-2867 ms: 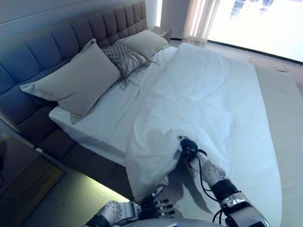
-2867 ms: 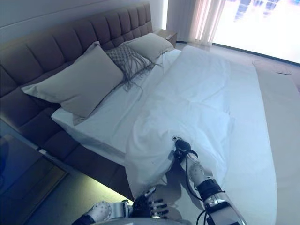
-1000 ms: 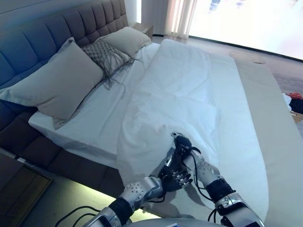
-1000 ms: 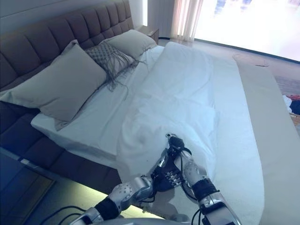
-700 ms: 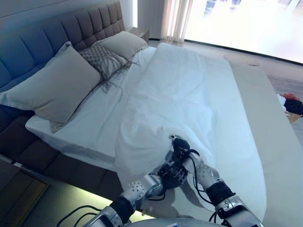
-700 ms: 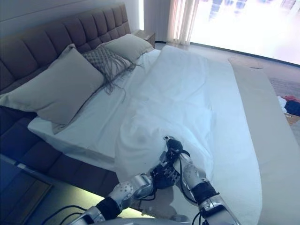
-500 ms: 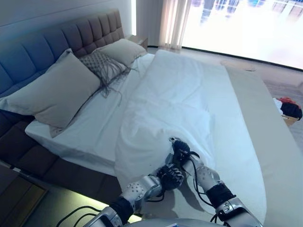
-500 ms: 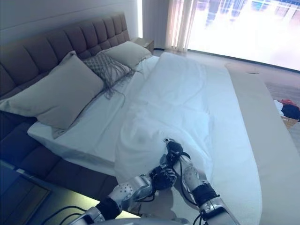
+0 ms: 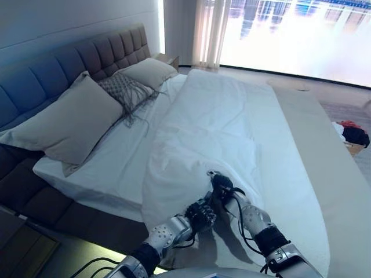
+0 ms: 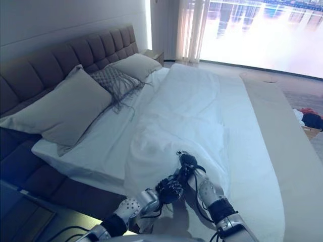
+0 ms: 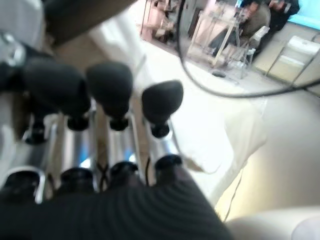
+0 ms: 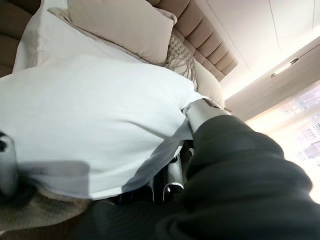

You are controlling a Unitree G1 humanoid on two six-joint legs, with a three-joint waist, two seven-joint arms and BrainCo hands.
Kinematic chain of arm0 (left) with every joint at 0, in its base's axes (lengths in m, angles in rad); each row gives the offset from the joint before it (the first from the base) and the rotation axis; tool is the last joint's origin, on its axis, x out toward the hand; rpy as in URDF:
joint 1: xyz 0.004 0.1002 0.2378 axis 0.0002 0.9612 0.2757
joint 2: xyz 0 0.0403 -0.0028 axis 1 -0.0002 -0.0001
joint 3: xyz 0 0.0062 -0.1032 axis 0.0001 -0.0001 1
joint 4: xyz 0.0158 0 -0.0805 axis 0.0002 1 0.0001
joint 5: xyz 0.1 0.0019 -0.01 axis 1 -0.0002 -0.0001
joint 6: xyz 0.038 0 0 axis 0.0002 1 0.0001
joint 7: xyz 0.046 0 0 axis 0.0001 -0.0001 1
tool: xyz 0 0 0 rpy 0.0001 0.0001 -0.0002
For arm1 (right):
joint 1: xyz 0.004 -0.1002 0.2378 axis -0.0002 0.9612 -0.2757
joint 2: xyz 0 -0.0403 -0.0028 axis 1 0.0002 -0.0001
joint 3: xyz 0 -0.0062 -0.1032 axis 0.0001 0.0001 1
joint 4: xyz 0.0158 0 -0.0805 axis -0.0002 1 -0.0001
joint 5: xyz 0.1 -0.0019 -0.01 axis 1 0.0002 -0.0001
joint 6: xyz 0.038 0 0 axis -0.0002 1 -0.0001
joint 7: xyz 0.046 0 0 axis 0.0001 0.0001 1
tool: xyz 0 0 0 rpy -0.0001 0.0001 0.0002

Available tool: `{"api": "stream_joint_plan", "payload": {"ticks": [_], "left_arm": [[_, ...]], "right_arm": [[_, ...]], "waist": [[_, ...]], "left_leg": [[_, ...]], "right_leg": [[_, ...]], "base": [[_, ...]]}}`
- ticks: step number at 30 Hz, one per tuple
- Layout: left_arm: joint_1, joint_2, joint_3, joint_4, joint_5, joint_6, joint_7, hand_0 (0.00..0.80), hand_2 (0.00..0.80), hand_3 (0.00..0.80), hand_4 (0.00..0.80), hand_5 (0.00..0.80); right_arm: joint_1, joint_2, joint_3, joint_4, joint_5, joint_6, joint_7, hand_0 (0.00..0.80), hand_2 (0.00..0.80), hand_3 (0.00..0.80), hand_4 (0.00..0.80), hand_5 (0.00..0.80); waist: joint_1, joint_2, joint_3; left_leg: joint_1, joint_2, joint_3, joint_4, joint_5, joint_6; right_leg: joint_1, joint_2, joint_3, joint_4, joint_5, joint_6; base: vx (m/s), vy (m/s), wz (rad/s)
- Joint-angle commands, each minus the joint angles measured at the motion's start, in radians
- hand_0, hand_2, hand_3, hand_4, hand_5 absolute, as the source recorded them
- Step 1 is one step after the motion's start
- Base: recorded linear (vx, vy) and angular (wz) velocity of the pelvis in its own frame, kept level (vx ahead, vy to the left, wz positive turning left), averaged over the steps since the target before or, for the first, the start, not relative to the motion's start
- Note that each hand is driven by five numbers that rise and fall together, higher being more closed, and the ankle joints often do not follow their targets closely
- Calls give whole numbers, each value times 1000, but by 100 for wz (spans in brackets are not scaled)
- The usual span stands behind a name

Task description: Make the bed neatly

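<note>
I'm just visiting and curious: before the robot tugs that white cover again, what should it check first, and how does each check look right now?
1. Right hand gripping the white duvet: ok, fingers curled into the fabric.
2. Left hand gripping too: cannot tell; it sits at the duvet's edge, fingers curled.
3. Duvet flat: not ok, bunched and wrinkled near the hands.
4. Duvet covers the mattress: not ok, the sheet beside the pillows is bare.
5. Pillows clear of the pull: ok, resting against the headboard.

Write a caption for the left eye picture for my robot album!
Both robot hands, left hand and right hand, meet at the rumpled white duvet edge, pillows waiting by the headboard.
</note>
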Motion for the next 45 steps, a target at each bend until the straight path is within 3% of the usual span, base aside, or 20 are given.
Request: {"api": "stream_joint_plan", "payload": {"ticks": [1,7,8,9,18,28,29,30,45], "left_arm": [[-31,-37,36,56,66,-6,-40,800,800,800,800,800],[-5,-7,98,96,147,-27,-41,800,800,800,800,800],[-15,-1,122,109,161,-37,-41,800,800,800,800,800],[-21,2,133,111,164,-43,-39,800,800,800,800,800],[-75,31,209,85,191,-88,-19,800,800,800,800,800],[-84,19,208,105,222,-36,-67,800,800,800,800,800],[-83,20,205,101,229,-31,-68,675,675,675,675,675],[-81,21,202,99,238,-24,-73,0,0,0,0,0],[-52,24,167,60,228,27,-95,0,0,0,0,0]], "right_arm": [[-39,-34,-54,-168,13,-44,72,800,800,800,800,800],[-32,-58,-63,-182,-21,-20,97,800,800,800,800,800],[-32,-68,-61,-184,-15,-5,102,355,355,355,355,355],[-31,-74,-59,-188,4,5,102,0,0,0,0,0],[7,-121,-35,-212,60,32,138,0,0,0,0,0],[-12,-101,-49,-174,57,15,141,0,0,0,0,0],[-10,-99,-48,-173,55,14,139,0,0,0,0,0],[-6,-97,-48,-173,50,11,139,0,0,0,0,0],[19,-74,-43,-178,42,-12,133,0,0,0,0,0]], "waist": [[4,-2,-16],[12,2,-11],[11,2,-13],[11,2,-12],[11,4,-4],[15,6,-8],[15,7,-9],[16,8,-9],[18,6,-5]], "left_leg": [[-51,65,-31,62,19,34],[-54,63,-39,61,23,32],[-54,64,-37,58,26,31],[-55,65,-36,58,27,30],[-59,63,-46,52,35,28],[-59,61,-48,37,40,27],[-58,60,-48,36,40,27],[-58,61,-47,36,40,27],[-47,63,-33,45,31,24]], "right_leg": [[-34,-85,-26,16,69,22],[-29,-90,-32,12,69,21],[-28,-91,-33,12,69,21],[-29,-91,-35,13,68,21],[-28,-83,-38,9,67,15],[-21,-79,-42,1,65,12],[-21,-79,-42,0,65,13],[-20,-80,-43,-1,65,13],[-6,-85,-46,-6,65,20]], "base": [[-26,6,-7],[0,0,0],[0,0,0],[0,0,0],[0,0,0],[-1,-2,1],[0,0,0],[0,0,0],[16,-9,1]]}}
